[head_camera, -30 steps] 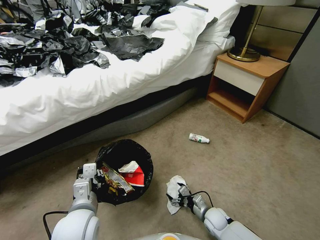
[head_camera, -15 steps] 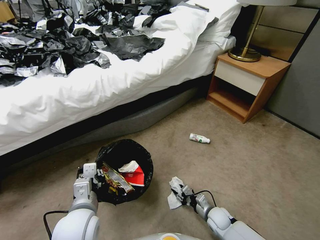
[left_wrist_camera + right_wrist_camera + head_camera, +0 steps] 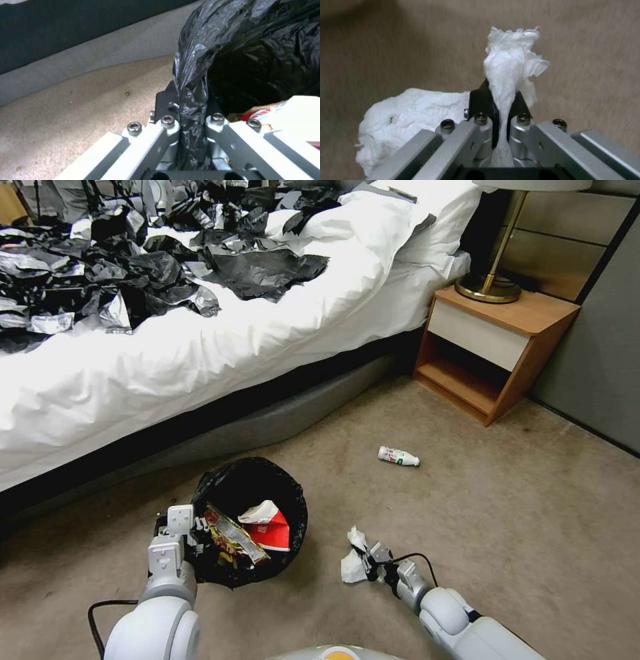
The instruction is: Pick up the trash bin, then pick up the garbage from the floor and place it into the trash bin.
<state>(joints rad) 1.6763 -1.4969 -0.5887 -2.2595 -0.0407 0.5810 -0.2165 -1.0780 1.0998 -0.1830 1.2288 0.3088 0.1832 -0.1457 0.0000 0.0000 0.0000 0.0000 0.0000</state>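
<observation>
**Tissue pinched, bin held close**

The crumpled white tissue [image 3: 506,75] is pinched tight by the right gripper [image 3: 368,565], just off the carpet [image 3: 507,527]. The trash bin [image 3: 248,523] is held by its bagged rim in the left gripper [image 3: 181,530], so its mouth stays near. Open carpet lies between them. A white bottle [image 3: 399,456] is left near the nightstand [image 3: 497,350].

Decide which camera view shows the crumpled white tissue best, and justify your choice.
The right wrist view: the tissue is seen close, pinched between the right gripper's fingers, over the carpet. The head view shows it small at that gripper, beside the trash bin. The left wrist view looks at the bin's bag.
</observation>
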